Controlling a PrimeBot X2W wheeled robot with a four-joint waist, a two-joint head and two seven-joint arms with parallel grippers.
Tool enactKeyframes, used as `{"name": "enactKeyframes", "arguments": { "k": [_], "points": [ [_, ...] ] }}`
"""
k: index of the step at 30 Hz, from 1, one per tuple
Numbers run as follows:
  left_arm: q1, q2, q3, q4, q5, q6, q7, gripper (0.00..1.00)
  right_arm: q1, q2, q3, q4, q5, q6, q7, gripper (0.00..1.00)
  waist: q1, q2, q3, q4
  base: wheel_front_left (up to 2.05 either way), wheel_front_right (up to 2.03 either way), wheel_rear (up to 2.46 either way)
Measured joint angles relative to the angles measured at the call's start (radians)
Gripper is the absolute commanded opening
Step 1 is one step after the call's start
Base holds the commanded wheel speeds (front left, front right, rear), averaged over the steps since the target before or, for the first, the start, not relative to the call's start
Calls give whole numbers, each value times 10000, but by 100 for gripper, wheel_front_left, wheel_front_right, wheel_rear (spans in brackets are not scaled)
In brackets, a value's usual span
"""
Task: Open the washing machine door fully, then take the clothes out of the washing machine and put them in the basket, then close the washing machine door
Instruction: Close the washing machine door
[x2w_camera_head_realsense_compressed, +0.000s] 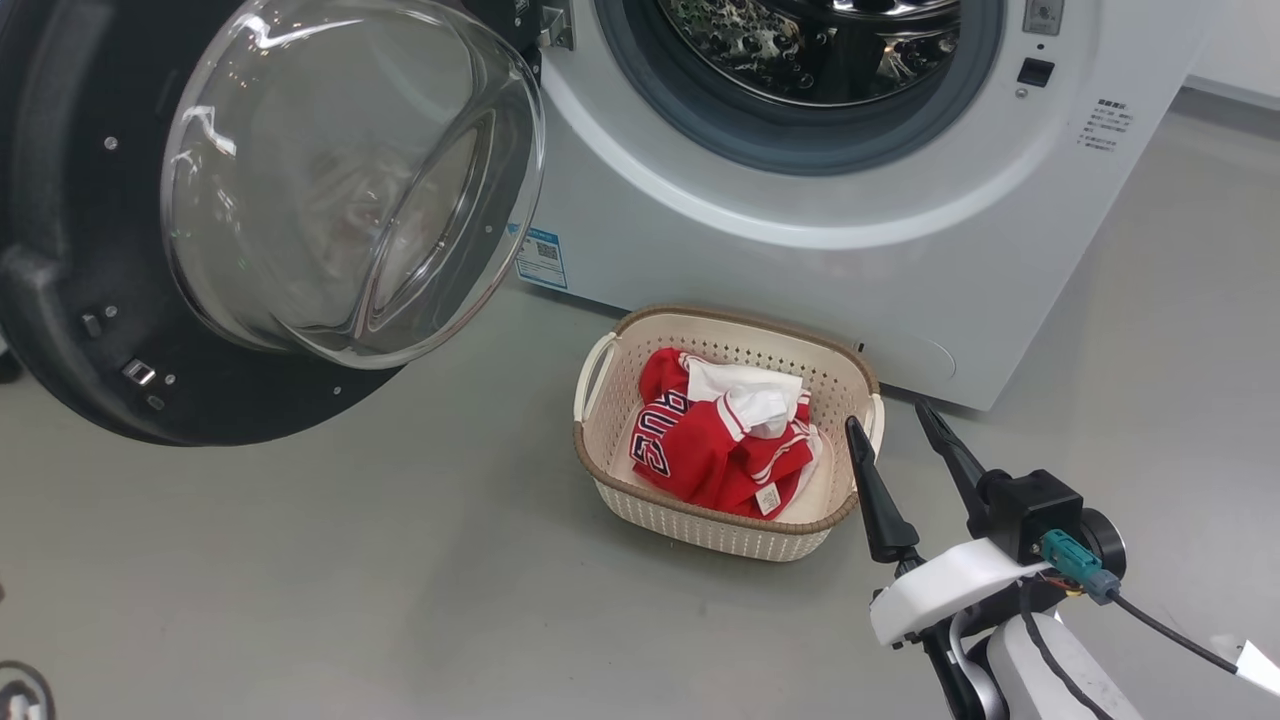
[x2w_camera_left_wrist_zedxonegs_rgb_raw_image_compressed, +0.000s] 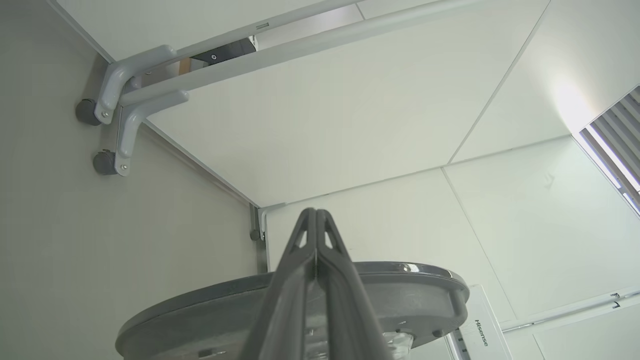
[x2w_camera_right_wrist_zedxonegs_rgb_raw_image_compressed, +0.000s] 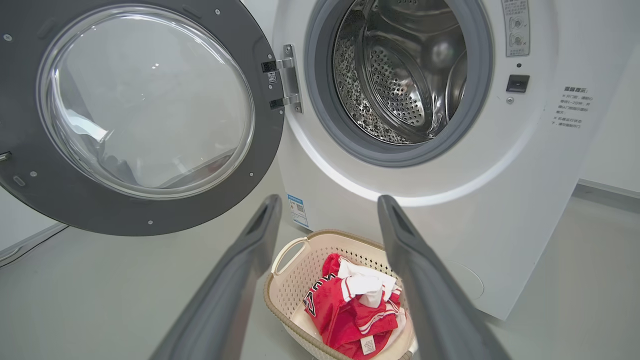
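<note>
Clothes (x2w_camera_head_realsense_compressed: 715, 440) lie in basket (x2w_camera_head_realsense_compressed: 700, 530) before washing machine (x2w_camera_head_realsense_compressed: 750, 260). Washing machine door (x2w_camera_head_realsense_compressed: 300, 190) hangs open, far left. Left gripper (x2w_camera_left_wrist_zedxonegs_rgb_raw_image_compressed: 316, 215) pinched together, empty, nearer door; right gripper (x2w_camera_head_realsense_compressed: 885, 415) spread, empty, beside basket.

The scene is looked down on steeply from the head view: the washing machine door (x2w_camera_head_realsense_compressed: 270, 210) is set at the upper left of the frame, the washing machine (x2w_camera_head_realsense_compressed: 760, 270) along the top, the basket (x2w_camera_head_realsense_compressed: 700, 525) at centre. The same three are shared with the right wrist view, taken from low and nearer, facing into the drum (x2w_camera_right_wrist_zedxonegs_rgb_raw_image_compressed: 400, 75) at upper centre. The left wrist view is aimed about level, the door's edge caught closely from the side at the bottom.
</note>
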Motion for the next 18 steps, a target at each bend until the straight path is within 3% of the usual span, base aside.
{"name": "enactKeyframes", "arguments": {
  "k": [18],
  "points": [
    [-2109,1310,-211,1561,-94,803,802,0,-298,-17,65,136,-63,13,0,100,0,0,388,-565,0,0,0]
  ]
}}
